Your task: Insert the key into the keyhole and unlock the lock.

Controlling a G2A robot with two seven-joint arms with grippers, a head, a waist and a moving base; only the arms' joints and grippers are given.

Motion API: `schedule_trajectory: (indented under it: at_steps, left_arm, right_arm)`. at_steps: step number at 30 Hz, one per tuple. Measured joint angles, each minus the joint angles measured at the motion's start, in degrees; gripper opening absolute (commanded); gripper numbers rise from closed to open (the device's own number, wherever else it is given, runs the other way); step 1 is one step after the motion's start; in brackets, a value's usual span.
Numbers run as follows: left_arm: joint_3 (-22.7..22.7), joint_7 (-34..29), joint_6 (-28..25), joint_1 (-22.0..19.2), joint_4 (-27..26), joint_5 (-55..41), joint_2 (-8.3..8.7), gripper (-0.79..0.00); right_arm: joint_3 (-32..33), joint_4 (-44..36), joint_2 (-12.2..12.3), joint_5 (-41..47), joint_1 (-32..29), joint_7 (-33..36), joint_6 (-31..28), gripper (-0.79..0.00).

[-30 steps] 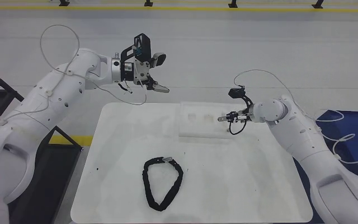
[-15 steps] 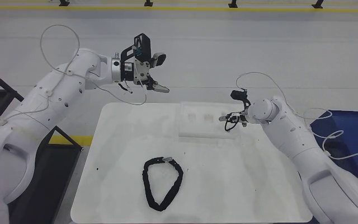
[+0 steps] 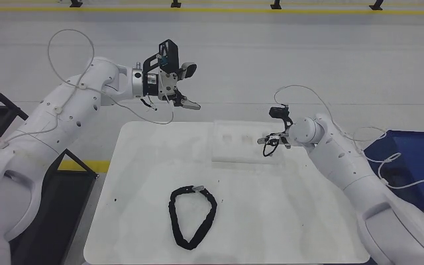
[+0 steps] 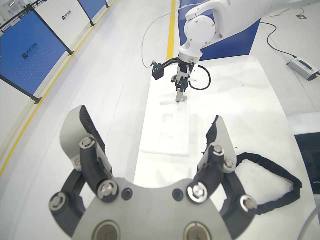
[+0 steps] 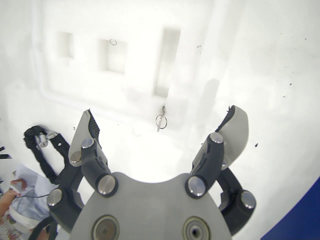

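The lock is a black fabric-covered chain loop (image 3: 192,216) near the table's front middle, with its metal lock body (image 3: 189,190) at the far end of the loop. The body (image 5: 43,138) and chain (image 5: 47,166) also show in the right wrist view. The small key on a wire ring (image 5: 161,121) lies at the edge of a white foam tray (image 5: 125,8). My right gripper (image 5: 161,123) hangs open just above the key, a finger on either side. My left gripper (image 4: 150,126) is open and holds nothing, raised over the table's far left edge (image 3: 182,89).
The foam tray (image 3: 238,142) at the table's back middle has three rectangular recesses; a small loose ring (image 5: 113,41) lies by one. A blue cabinet (image 3: 404,152) stands off the table's right side, a black frame (image 3: 53,192) off its left.
The right arm has shifted leftward and turned its wrist, keeping its gripper over the tray's right end. The left arm and the lock have not moved.
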Motion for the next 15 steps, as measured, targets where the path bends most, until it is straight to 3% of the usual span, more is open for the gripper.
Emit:
schedule_trajectory:
  at_steps: [12, 15]
  left_arm:
    - [0.0, 0.0, 0.0, 0.0, 0.0, 0.0, 0.00, 0.000]
    - [0.0, 0.0, 0.0, 0.0, 0.0, 0.0, 0.00, 0.000]
  right_arm:
    - [-0.4, -12.1, 1.2, -8.2, -4.0, 8.5, 8.6, 0.000]
    - [-0.5, -13.4, 1.3, -9.9, -4.6, 9.5, 9.1, -0.071]
